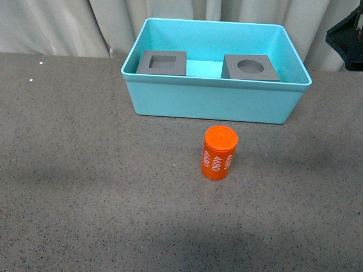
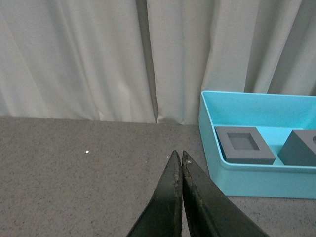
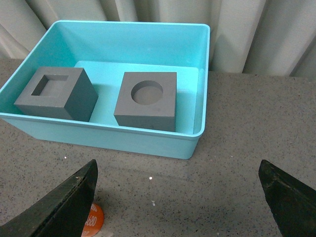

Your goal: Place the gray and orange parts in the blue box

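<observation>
Orange cylinder (image 1: 219,153) upright on the table (image 1: 85,181), both gray cubes already inside the blue box (image 1: 215,83).

You can read the white "4680" print running up the cylinder's side. It stands just in front of the box's near wall, apart from it, with bare speckled tabletop all around. In the box, the cube with the square recess (image 1: 163,62) sits toward the left and the cube with the round recess (image 1: 251,68) toward the right, recesses up, with a strip of turquoise floor between them and more floor behind. Your left gripper (image 2: 180,157) has its tips pressed together on nothing, over the table to the left of the box. Your right gripper (image 3: 177,167) is spread wide before the box, and the cylinder's edge shows beside one finger (image 3: 74,197). A pale curtain (image 2: 74,59) hangs behind the table's far edge.
</observation>
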Controlling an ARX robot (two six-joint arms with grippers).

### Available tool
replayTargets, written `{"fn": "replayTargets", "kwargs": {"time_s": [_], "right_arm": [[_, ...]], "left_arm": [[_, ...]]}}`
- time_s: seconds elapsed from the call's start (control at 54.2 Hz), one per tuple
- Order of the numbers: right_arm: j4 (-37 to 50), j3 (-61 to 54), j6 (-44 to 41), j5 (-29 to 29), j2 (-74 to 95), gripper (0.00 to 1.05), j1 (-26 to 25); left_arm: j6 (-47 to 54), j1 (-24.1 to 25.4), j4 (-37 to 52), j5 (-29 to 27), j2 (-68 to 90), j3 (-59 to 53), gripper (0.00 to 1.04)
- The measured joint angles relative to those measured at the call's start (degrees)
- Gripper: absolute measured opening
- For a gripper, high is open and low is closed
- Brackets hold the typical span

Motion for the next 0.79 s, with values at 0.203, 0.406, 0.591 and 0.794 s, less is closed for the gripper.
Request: {"fn": "replayTargets", "kwargs": {"time_s": [0.203,0.406,0.591,0.794], "right_arm": [[0.0,0.0,0.0,0.0,0.0,0.95,0.0],[0.0,0.0,0.0,0.0,0.0,0.95,0.0],[0.0,0.0,0.0,0.0,0.0,0.95,0.0],[0.0,0.0,0.0,0.0,0.0,0.95,0.1]], "left_arm": [[0.2,2.0,-3.6,1.9,-7.9,-4.7,0.04],[0.3,6.7,-4.4,6.4,-13.0,-9.5,0.04],[0.3,6.9,-10.4,6.7,-20.7,-10.7,0.04],[0.3,6.9,-19.0,6.7,-30.7,-11.1,0.04]]}}
